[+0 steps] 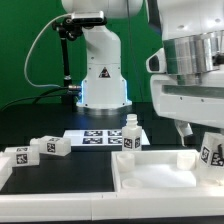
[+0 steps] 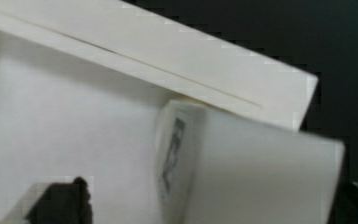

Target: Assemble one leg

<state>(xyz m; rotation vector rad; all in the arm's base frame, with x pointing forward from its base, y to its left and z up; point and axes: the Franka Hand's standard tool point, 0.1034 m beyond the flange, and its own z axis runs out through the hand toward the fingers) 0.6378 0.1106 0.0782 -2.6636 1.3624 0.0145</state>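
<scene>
White leg [image 1: 212, 152] stands upright on the square top [image 1: 150, 172], between the gripper's fingers toward the exterior view's right; whether its fingers grasp anything, I cannot tell.

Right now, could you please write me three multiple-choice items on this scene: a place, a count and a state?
1. Where does the large white tray-like square top lie?
A) exterior view's left rear
B) foreground, exterior view's right
C) on the robot's base
2. How many white tagged block-like legs lie at the exterior view's left of the marker board?
A) none
B) two
C) five
3. The white leg at that board's exterior-view right end is:
A) upright
B) lying flat
C) lifted
Answers: B, it fills the near right; B, two lie there; A, it stands on end.
</scene>
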